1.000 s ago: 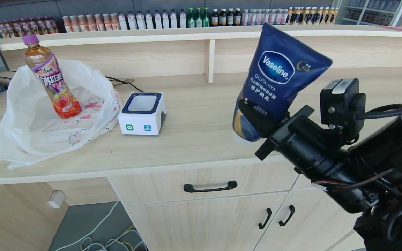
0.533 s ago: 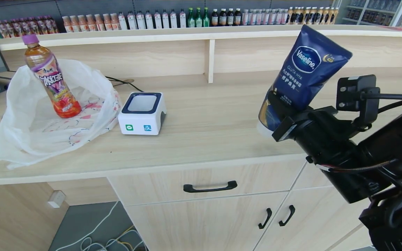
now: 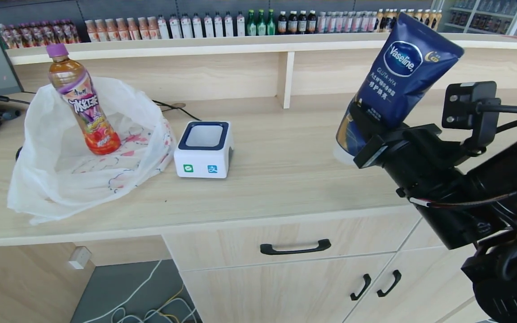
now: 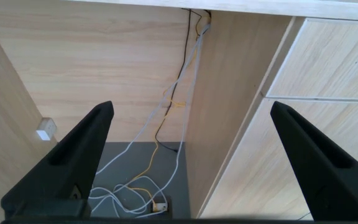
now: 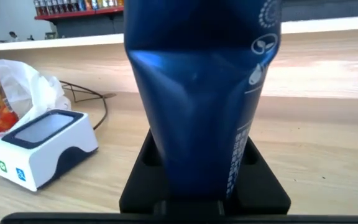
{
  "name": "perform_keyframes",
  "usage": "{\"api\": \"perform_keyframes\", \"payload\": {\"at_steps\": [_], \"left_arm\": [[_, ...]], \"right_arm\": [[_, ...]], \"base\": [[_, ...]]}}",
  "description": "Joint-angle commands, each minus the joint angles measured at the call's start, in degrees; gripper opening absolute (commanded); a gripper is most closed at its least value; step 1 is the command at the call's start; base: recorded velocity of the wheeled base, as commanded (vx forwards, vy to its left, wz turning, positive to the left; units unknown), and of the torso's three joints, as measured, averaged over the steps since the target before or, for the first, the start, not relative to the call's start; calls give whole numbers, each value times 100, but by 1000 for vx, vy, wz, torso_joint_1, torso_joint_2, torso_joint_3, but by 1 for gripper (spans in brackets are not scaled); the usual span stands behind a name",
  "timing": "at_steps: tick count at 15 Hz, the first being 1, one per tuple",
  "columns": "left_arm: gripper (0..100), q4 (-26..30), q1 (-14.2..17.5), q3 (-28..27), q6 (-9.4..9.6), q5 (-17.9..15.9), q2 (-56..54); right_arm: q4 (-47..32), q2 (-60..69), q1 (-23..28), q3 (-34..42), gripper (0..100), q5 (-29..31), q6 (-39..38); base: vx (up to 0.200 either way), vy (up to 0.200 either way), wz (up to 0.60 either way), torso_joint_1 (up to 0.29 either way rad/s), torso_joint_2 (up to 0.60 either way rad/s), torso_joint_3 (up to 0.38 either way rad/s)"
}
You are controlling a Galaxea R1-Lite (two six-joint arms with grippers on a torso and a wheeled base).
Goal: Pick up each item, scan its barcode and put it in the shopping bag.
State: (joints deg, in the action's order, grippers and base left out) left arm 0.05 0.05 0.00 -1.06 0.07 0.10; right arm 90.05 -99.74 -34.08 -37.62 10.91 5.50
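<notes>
Blue tube [image 3: 402,85], its label bearing a white oval logo, tilts above the counter's [image 3: 285,152] right side, clamped in the right gripper [image 3: 368,134]. The scanner [image 3: 204,149] sits beside the shopping bag [image 3: 52,188], which holds a tea bottle [image 3: 83,107]. From the left wrist, the left gripper [image 4: 191,112] gapes wide above floor cables [image 4: 166,124]. From the right wrist, black fingers pinch the tube.

A light wood counter [image 3: 281,184] runs across the room, with a raised ledge [image 3: 186,48] behind it and a long row of bottles [image 3: 222,24] against a dark wall [image 3: 151,8]. Below it are a drawer [image 3: 231,244] and cabinet doors [image 3: 285,291] with black handles. Loose cables [image 4: 132,198] lie on the grey floor [image 3: 119,287].
</notes>
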Motion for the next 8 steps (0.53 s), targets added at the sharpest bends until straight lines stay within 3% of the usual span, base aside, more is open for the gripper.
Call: {"api": "perform_keyframes", "payload": {"at_steps": [1,8], "left_arm": [[100,-5,4,0,1,1,8],[100,4,4,0,-8,1,8]], "right_arm": [[-5,25,7,0,0,-10,4],[-5,95,7,18,0,-10,-5]], "base": [[0,200,0,-12,-2,2],[0,200,0,6,4,4]]}}
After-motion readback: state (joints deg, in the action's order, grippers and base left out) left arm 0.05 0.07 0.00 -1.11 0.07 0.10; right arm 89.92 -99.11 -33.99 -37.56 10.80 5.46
